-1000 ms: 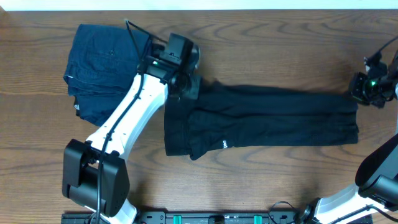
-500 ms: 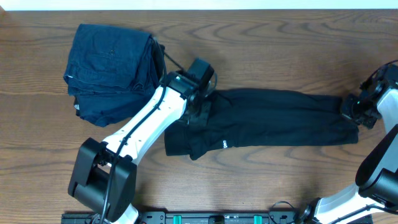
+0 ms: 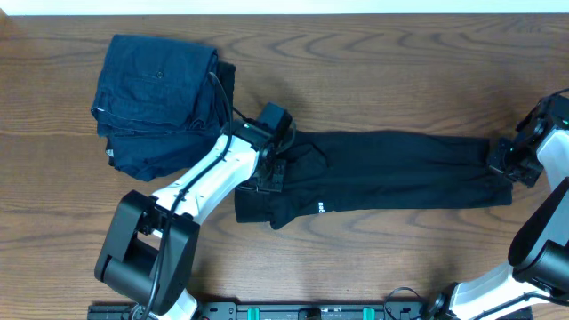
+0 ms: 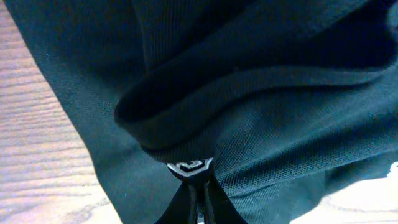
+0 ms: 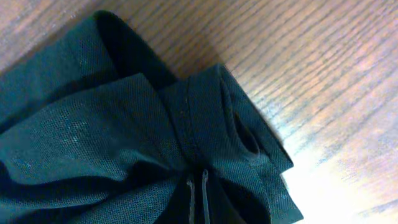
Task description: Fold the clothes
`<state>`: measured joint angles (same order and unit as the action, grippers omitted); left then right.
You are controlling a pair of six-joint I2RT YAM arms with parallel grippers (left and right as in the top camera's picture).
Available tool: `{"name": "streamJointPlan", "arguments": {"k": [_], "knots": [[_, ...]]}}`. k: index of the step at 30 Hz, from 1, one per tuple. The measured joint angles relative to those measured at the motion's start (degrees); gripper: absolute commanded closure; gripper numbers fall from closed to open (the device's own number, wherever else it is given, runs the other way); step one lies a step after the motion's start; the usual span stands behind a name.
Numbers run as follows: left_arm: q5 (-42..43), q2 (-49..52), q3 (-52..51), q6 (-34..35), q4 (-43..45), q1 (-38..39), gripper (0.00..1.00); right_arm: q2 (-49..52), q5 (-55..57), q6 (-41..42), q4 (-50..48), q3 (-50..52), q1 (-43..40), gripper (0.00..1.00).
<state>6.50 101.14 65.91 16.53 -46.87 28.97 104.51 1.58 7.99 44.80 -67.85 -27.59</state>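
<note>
The black T-shirt (image 3: 391,169) is lying stretched across the table (image 3: 373,258), from nine to three o'clock. The left gripper (image 3: 276,164) is pinching its nine o'clock end and the right gripper (image 3: 503,161) is pinching the three o'clock end, both clamped tight on fabric. A folded denim stack (image 3: 156,98) is sitting at ten o'clock.

The left arm (image 3: 200,182) slants from the table's (image 3: 400,71) near edge toward its middle, the left gripper (image 3: 276,167) pinched tight on the clothes (image 3: 400,169), while the right arm (image 3: 547,231) runs along the right edge, the right gripper (image 3: 500,162) likewise clamped on the fabric's end.
</note>
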Motion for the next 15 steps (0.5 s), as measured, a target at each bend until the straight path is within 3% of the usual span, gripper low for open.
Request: {"name": "streamJointPlan", "arguments": {"k": [15], "knots": [[-0.09, 0.0, -1.57, 0.0, 1.77, 0.0, 0.94, 0.0, 1.51, 0.15, 3.61, 0.0, 0.0, 0.98]]}}
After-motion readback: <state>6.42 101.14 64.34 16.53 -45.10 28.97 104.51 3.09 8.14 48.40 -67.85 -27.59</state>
